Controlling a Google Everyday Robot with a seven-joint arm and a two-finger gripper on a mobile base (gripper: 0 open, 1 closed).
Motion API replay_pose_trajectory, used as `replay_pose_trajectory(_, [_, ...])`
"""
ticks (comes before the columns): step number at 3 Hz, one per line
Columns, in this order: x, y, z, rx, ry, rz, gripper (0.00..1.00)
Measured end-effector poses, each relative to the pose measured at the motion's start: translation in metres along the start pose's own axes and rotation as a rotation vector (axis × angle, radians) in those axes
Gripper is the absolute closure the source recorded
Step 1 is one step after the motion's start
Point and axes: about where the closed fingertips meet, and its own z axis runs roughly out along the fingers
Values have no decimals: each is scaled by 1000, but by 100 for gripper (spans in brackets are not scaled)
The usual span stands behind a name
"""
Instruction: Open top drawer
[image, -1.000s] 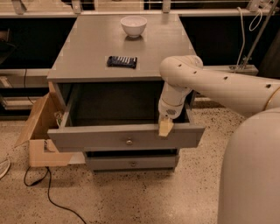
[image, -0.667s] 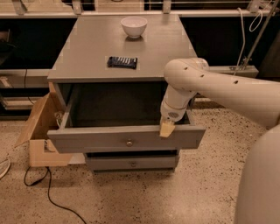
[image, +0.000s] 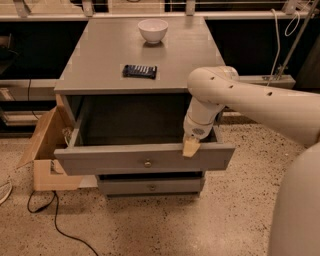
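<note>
Hooking spot: my gripper (image: 190, 147) sits on the top edge of the top drawer (image: 100, 160), right of the knob (image: 147, 163), tip hanging over the front. I judge the edge gives as good a pull as the knob.
Grip: partly open, I cannot tell whether it clamps the edge.
Top drawer: standing well out of the cabinet (image: 100, 60), so the job looks about done.
Lower drawer (image: 120, 187): shut, underneath.
Cabinet top: bowl (image: 153, 30) at the back, dark packet (image: 140, 71) nearer the front, both apart from my arm.
Floor: box (image: 47, 150) just beside the drawer's left end, cable (image: 45, 205) trailing below it.
</note>
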Motion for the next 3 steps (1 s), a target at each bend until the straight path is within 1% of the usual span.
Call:
replay_pose_trajectory(1, [0, 0, 0, 0, 0, 0, 53])
replay_pose_trajectory(2, [4, 7, 3, -7, -7, 5, 30])
replay_pose_trajectory(3, [11, 21, 2, -1, -21, 25, 6])
